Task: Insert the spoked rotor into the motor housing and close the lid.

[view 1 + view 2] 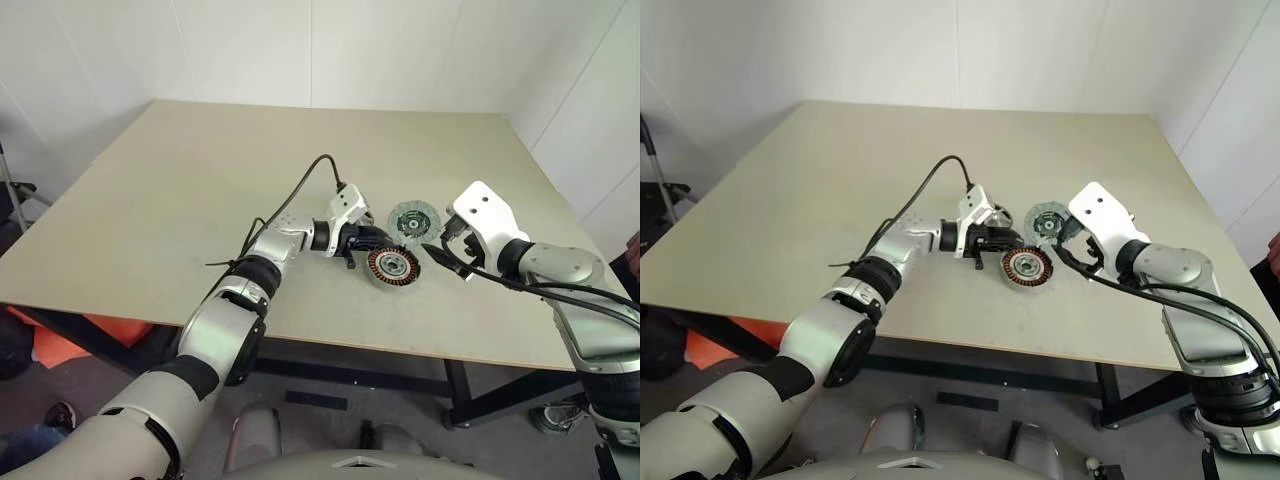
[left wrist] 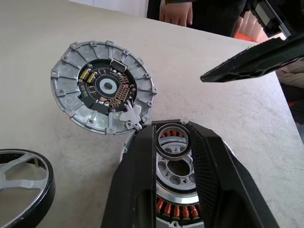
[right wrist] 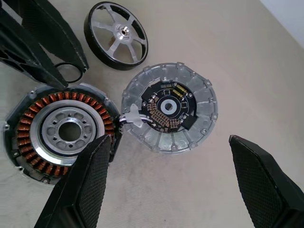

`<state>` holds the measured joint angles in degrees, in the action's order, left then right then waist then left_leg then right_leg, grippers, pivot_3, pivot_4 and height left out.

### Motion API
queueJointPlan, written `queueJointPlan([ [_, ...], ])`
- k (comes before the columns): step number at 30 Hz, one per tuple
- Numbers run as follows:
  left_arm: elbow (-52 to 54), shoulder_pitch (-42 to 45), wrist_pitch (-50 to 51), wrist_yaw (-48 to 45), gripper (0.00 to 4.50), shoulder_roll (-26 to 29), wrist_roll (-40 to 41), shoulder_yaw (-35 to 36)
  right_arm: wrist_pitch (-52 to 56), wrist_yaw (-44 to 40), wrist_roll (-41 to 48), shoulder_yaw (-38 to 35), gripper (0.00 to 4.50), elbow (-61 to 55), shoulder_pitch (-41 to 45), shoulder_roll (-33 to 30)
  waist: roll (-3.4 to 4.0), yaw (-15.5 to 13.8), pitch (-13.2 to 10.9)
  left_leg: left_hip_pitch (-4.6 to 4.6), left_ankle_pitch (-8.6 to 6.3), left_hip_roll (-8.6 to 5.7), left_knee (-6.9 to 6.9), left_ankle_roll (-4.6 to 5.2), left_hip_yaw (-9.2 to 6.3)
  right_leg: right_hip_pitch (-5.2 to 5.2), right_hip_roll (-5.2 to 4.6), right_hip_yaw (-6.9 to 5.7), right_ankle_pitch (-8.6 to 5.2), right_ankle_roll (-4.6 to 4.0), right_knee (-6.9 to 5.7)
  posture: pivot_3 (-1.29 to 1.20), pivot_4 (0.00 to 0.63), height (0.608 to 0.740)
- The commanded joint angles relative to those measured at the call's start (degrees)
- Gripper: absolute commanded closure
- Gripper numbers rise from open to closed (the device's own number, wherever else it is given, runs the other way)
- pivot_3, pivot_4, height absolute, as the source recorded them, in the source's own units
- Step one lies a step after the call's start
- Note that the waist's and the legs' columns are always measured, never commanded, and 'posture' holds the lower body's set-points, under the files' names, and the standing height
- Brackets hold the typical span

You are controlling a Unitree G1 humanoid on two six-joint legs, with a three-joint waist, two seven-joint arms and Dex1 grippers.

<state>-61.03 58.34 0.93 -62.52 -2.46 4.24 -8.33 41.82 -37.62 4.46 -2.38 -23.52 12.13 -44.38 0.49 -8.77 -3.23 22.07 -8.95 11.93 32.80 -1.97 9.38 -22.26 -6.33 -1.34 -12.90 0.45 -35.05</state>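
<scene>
L gripper (image 2: 173, 156) pinches thin ring over motor housing (image 2: 178, 199); lid (image 2: 103, 87) just beside, spoked rotor (image 2: 23, 183) near.

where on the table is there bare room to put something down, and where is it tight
Bare: the far half of the table toward the wall, and the stretch on the robot's left. Crowded: the near right, where the motor housing, the lid and the spoked rotor lie close together with the left pincer and the open right pincer over them.

Wide bare table (image 1: 200, 190) lay open on my left and ahead. Three discs crowded together: motor housing (image 3: 59, 130) touched lid (image 3: 168, 107), spoked rotor (image 3: 116, 35) just beyond. My left gripper (image 3: 45, 47) blocked housing's far edge; my right gripper (image 3: 171, 185) hung spread above.
</scene>
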Motion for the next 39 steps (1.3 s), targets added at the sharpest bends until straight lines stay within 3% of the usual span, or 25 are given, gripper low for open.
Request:
queueJointPlan([
  [1, -0.87, 2.18, -1.95, -1.39, 3.81, -0.94, -1.01, -0.59, 1.55, -0.21, 1.48, -3.38, 0.0, -4.36, -0.89, -1.2, 0.0, -0.03, 0.0, -0.03, -0.02, 0.0, 0.0, 0.03, 0.01, 0.04, -0.01, 0.0, 0.0, 0.01, 0.03, 0.0, 0.0, 0.74],
  [6, -2.27, 2.59, -3.11, -1.9, 3.81, -1.83, -2.26, -0.99, 4.22, -2.39, 5.04, -5.23, 0.0, -8.13, -3.41, -1.69, 0.01, -0.05, 0.0, -0.02, -0.07, -0.01, -0.04, 0.13, 0.02, 0.09, -0.02, -0.02, 0.01, 0.02, 0.2, 0.0, 0.0, 0.74],
  [18, -3.86, 2.22, -5.26, -1.02, 3.81, -2.15, -5.11, -1.31, 1.42, -0.63, 3.73, -3.86, 0.0, -7.36, -5.74, -3.1, 0.01, -0.05, 0.01, -0.07, -0.09, -0.04, -0.05, 0.15, 0.03, 0.16, -0.07, -0.02, 0.02, 0.06, 0.25, 0.0, 0.0, 0.74],
  [21, -4.16, 2.17, -5.71, -0.25, 3.81, -2.14, -5.73, -1.25, 0.95, -0.93, 4.24, -3.75, 0.65, -7.33, -6.23, -2.74, 0.02, -0.05, 0.01, -0.08, -0.09, -0.04, -0.05, 0.16, 0.03, 0.16, -0.06, -0.03, 0.02, 0.06, 0.25, 0.0, 0.0, 0.74],
  [27, -4.7, 2.27, -6.08, 0.07, 3.81, -2.41, -6.06, -1.06, -0.88, -0.63, 3.06, -3.23, 2.76, -6.6, -7.24, -3.03, 0.02, -0.07, 0.01, -0.07, -0.1, -0.05, -0.05, 0.17, 0.03, 0.16, -0.08, -0.03, 0.02, 0.07, 0.25, 0.0, 0.0, 0.74],
  [39, -6.17, 2.65, -6.35, 1.92, 3.81, -3.6, -7.71, -1.55, -2.26, 0.24, 2.31, -2.62, 2.76, -5.21, -7.45, -2.78, 0.02, -0.06, 0.01, -0.07, -0.1, -0.05, -0.05, 0.17, 0.03, 0.16, -0.08, -0.03, 0.02, 0.07, 0.25, 0.0, 0.0, 0.74],
])
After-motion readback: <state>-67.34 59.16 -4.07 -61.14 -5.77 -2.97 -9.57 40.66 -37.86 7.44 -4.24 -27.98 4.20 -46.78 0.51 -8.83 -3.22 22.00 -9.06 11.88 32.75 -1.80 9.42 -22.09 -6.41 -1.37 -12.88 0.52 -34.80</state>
